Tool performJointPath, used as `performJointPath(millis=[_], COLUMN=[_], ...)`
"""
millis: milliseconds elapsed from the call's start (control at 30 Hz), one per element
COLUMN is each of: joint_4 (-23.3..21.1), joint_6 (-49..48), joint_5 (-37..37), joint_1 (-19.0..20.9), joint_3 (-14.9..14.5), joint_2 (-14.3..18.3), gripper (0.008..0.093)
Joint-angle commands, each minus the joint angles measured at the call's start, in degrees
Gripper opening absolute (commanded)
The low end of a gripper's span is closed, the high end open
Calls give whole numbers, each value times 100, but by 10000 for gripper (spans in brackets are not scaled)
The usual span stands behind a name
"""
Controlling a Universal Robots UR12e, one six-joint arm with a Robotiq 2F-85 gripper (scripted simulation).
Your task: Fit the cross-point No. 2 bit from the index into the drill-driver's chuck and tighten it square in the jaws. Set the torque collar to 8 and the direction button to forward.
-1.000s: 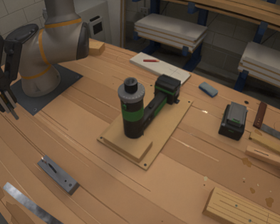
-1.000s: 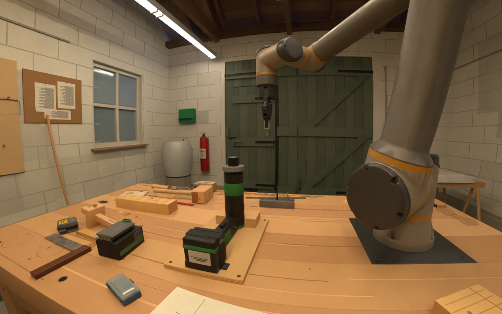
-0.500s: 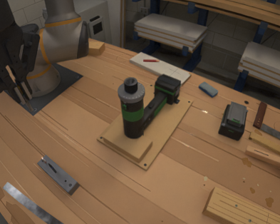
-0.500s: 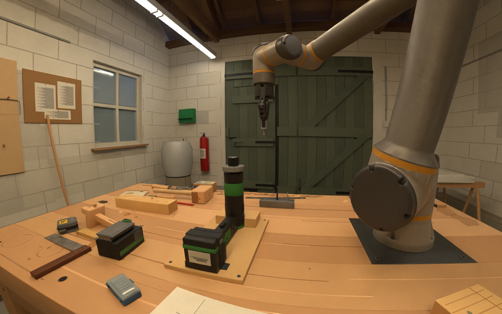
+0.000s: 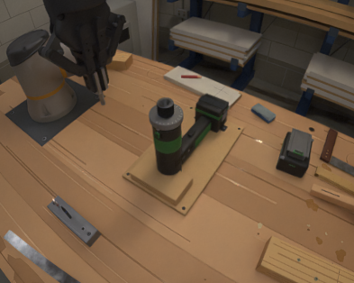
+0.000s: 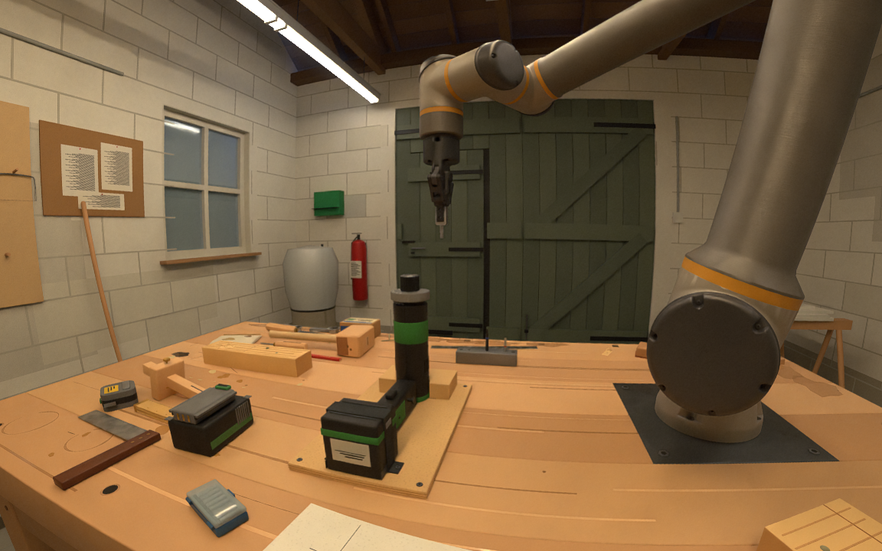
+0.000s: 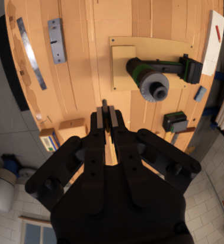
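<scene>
The screwdriver bit [image 5: 102,96] [image 6: 440,226] [image 7: 104,104] is mostly hidden between the fingers of my gripper [image 5: 99,84] [image 6: 439,205] [image 7: 106,114], which grips it closed with only its tip showing below, pointing down. The gripper hangs high above the bench, off to one side of the drill-driver [image 5: 168,137] [image 6: 409,336] [image 7: 151,81]. The drill-driver stands chuck up on a wooden board, with a black body, a green band and a grey numbered collar. Its handle and battery lie along the board. The grey bit index [image 5: 73,220] [image 6: 486,355] [image 7: 56,40] lies on the bench, apart from the board.
Behind the bench are a green door and racks of boards. The arm's base [image 5: 40,76] [image 6: 712,370] stands on a dark plate. A spare battery [image 5: 294,152] [image 6: 210,419], a try square [image 6: 105,445], wooden blocks [image 6: 256,356], a blue block [image 5: 263,112] and a sheet with a red pencil [image 5: 191,76] lie around.
</scene>
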Motion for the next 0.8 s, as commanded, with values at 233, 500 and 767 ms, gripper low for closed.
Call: performJointPath(millis=[233,500,767], joint_4=[-21,-45,-56], joint_6=[669,1137,1311], joint_5=[0,-1,-1], joint_1=[669,1134,1307], joint_3=[-50,-112,-141], joint_2=[64,149,189], gripper=[80,80,80])
